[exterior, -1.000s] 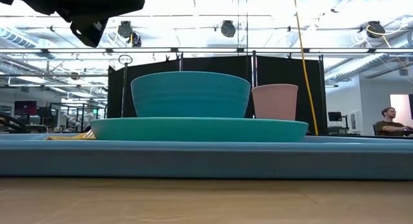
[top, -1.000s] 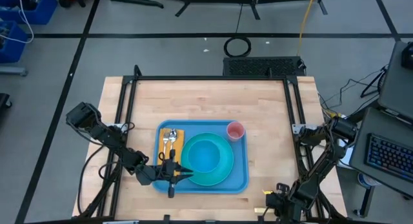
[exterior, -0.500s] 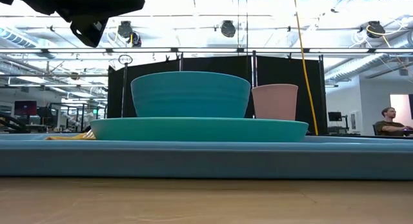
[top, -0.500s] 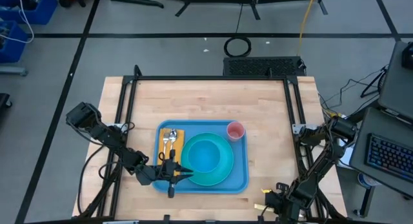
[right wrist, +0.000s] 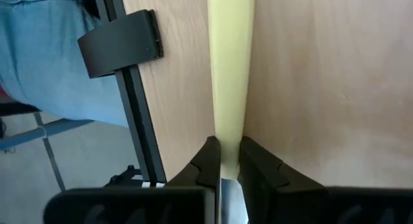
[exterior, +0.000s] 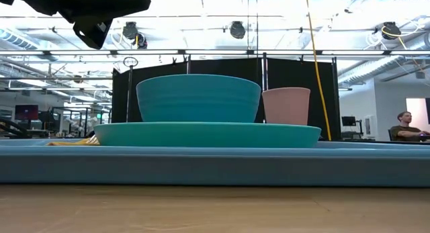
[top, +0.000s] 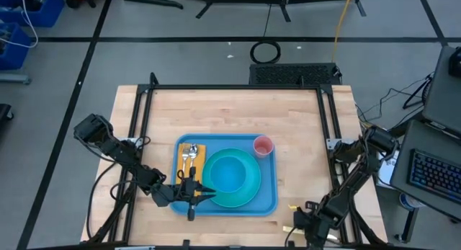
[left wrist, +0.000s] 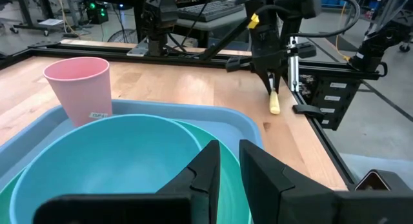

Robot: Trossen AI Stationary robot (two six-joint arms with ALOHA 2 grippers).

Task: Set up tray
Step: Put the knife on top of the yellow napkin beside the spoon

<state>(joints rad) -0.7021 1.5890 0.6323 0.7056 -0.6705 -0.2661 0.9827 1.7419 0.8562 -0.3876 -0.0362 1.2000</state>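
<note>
The light-blue tray (top: 268, 199) lies at the table's near middle. On it rest a teal plate (top: 248, 194) with a teal bowl (top: 229, 173) on top, a pink cup (top: 262, 145) at the far right corner, and an orange napkin (top: 199, 153) bearing a spoon and fork. My left gripper (top: 207, 195) hovers slightly open above the plate's near-left rim and touches nothing. My right gripper (top: 294, 225) is near the table's near right corner, shut on a pale yellow utensil handle (right wrist: 230, 69). My right gripper pinches the pale yellow handle (right wrist: 228, 135) between its two fingers, which come from above and point steeply down. The handle runs on past the fingertips. Its free end (left wrist: 275, 108) hangs just at the tabletop; whether it touches there, I cannot tell.
Black rails (top: 328, 127) frame the table's left, far and right sides. Bare wood (top: 230, 113) spreads beyond the tray and between the tray and my right gripper. A person's blue-clad leg (right wrist: 45, 50) is just past the table edge; another person (exterior: 405, 124) sits far off.
My right gripper has shifted a little toward the table's left, nearer the tray, taking the yellow handle with it.
</note>
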